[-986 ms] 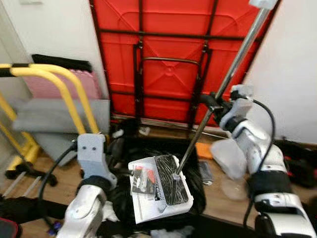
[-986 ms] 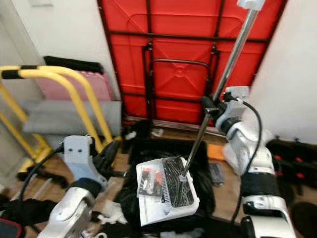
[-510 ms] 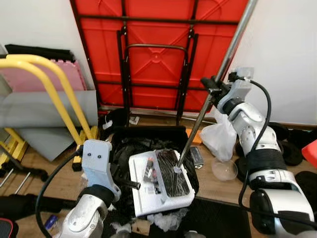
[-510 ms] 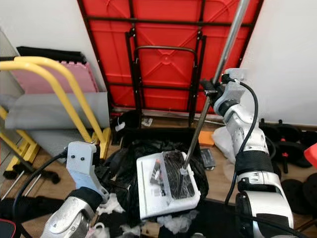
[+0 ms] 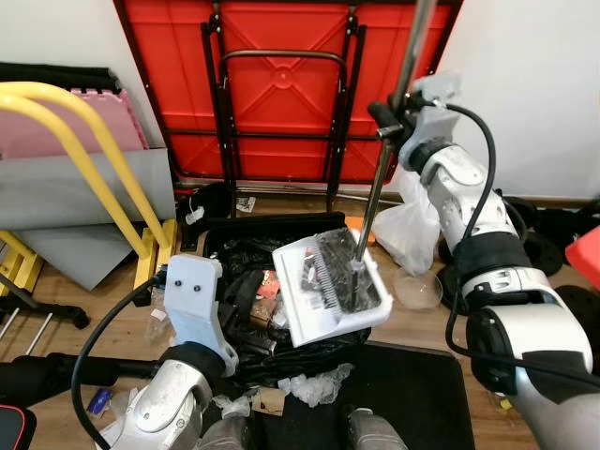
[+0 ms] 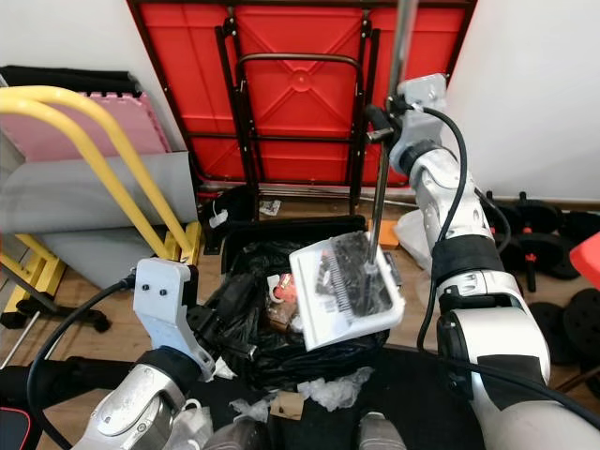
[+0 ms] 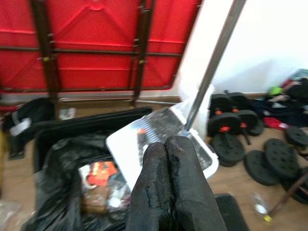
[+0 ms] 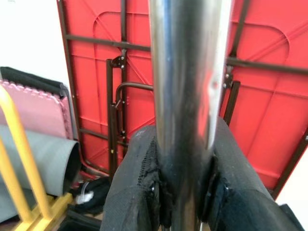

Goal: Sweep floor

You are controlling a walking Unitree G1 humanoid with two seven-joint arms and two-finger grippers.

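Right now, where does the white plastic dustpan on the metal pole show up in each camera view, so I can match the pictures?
Left eye view: white plastic dustpan sits just right of centre, tilted over the black bin bag.
Right eye view: centre, at the pole's foot.
Left wrist view: centre, just beyond the shut left end effector.
Right wrist view: I can't make it out; the right end effector grips its silver metal pole.
Shared landmark: red folded table against the wall.

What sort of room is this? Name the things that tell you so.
Probably a home storage or workout corner: a folded red table leans on the wall, dumbbells lie on the wood floor, and rolled mats are stacked nearby.
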